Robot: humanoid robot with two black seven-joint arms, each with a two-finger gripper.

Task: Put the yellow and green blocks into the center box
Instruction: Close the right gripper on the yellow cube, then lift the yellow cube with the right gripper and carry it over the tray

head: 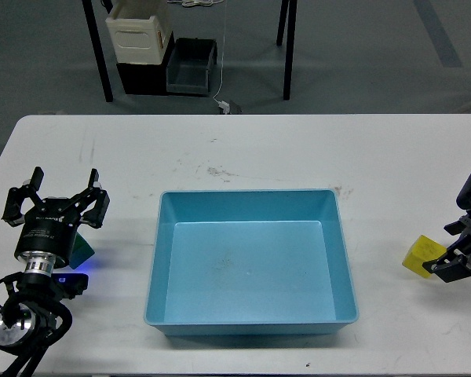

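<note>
The light-blue tray (341,259), the center box, lies empty in the middle of the white table. The dark green block (84,248) sits on the table left of the tray, mostly hidden under my left gripper (60,201). That gripper is open, its fingers spread wide above the block. The yellow block (420,253) lies right of the tray. My right gripper (453,250) is at the block's right side, one dark finger touching its lower right corner. It does not grip the block.
The white table (243,149) reaches to the left and right edges of the view. Beyond its far edge, on the floor, stand a cream-white crate (139,30), a dark grey bin (190,67) and black table legs (99,51).
</note>
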